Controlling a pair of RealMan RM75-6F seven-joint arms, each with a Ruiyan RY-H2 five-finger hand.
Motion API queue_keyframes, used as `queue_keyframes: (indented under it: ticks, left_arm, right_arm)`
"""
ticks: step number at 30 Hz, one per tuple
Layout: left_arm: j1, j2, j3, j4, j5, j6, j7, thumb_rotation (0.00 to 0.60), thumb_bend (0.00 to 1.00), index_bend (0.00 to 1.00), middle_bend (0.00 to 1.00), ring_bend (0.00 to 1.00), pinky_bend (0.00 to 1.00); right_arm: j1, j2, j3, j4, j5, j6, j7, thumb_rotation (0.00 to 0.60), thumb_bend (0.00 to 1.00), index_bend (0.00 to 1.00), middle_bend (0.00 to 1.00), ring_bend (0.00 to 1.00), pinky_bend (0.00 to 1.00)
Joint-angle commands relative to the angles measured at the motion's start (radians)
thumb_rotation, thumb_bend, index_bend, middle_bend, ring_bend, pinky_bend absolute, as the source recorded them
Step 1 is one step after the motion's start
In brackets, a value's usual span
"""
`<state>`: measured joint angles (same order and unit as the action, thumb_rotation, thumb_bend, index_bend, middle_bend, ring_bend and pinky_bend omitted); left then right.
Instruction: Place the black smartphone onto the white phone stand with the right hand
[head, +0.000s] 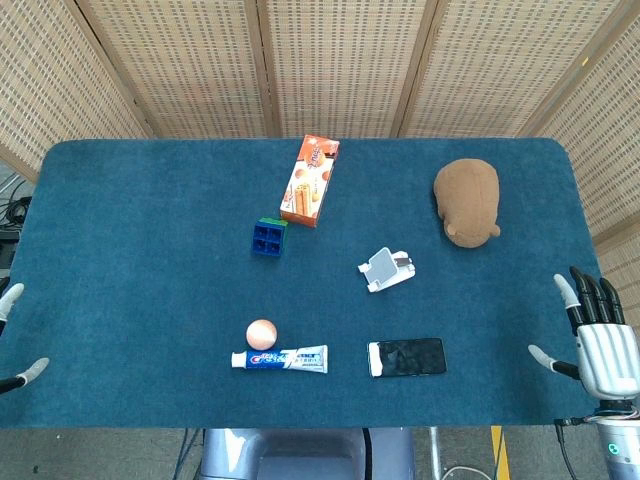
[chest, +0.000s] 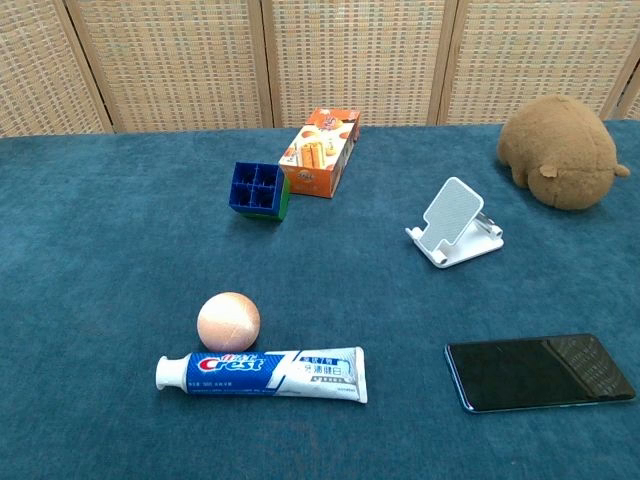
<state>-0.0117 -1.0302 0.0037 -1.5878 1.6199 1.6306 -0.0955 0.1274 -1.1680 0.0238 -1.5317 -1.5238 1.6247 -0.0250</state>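
On the table (head: 140, 220), your smartphone (head: 407, 357) lies flat near the front edge, right of centre. The phone stand (head: 386, 269) sits just behind it, well apart. Left of the phone, along the same front edge, lies the toothpaste tube (head: 280, 360), with the ball (head: 261, 333) touching its rear side. The cube tray (head: 269, 239) sits mid-table, the snack box (head: 310, 180) behind it, the plush toy (head: 467, 201) toward the far right corner.
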Motion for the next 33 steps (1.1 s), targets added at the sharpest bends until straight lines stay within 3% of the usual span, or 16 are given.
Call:
queue_keyframes:
  ticks: [1, 8, 17, 25, 33]
  left_arm:
    - [-0.001, -0.001, 0.001, 0.000, 0.001, -0.004, 0.004, 0.600, 0.00, 0.00, 0.00, 0.00, 0.00]
    - [0.000, -0.002, 0.003, -0.001, 0.007, -0.003, 0.006, 0.600, 0.00, 0.00, 0.00, 0.00, 0.00]
    - [-0.009, -0.005, 0.000, -0.008, -0.001, -0.025, 0.025, 0.600, 0.00, 0.00, 0.00, 0.00, 0.00]
    - [-0.019, -0.003, -0.008, -0.014, -0.026, -0.052, 0.032, 0.600, 0.00, 0.00, 0.00, 0.00, 0.00]
    - [-0.023, 0.000, -0.010, -0.016, -0.033, -0.062, 0.027, 0.600, 0.00, 0.00, 0.00, 0.00, 0.00]
  right_arm:
    - [-0.002, 0.002, 0.001, -0.001, -0.003, -0.003, -0.002, 0.600, 0.00, 0.00, 0.00, 0.00, 0.00]
    - [0.006, 0.023, -0.022, -0.014, -0.045, -0.051, 0.021, 0.600, 0.00, 0.00, 0.00, 0.00, 0.00]
    - [0.132, 0.046, -0.111, -0.042, -0.186, -0.313, 0.016, 0.600, 0.00, 0.07, 0.12, 0.05, 0.13]
    - [0.215, -0.075, -0.093, -0.087, -0.099, -0.536, -0.136, 0.600, 0.00, 0.16, 0.16, 0.10, 0.19]
    - [0.243, -0.174, -0.052, -0.074, 0.002, -0.600, -0.322, 0.600, 0.06, 0.19, 0.19, 0.14, 0.23]
